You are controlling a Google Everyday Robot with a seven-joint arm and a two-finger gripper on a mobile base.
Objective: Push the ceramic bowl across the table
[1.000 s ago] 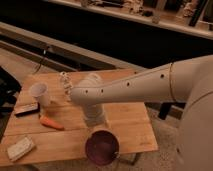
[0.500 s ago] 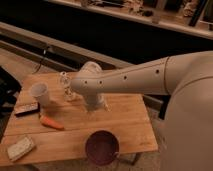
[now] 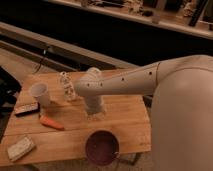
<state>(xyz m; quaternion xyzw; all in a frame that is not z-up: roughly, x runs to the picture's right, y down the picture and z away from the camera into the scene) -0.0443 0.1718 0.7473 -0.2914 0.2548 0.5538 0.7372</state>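
The round, shallow, dark purple-maroon glossy ceramic bowl sits at the near edge of the light-brown wooden plank counter. The gripper points down at mid-counter, beyond the bowl and apart from it. It is part open. Judged progress: no contact yet, so the approach and the entire push remain.

You have the hand over the middle of the tabletop, the ceramic bowl at the near edge before it, the paper cup at left, and the carrot between cup and bowl.
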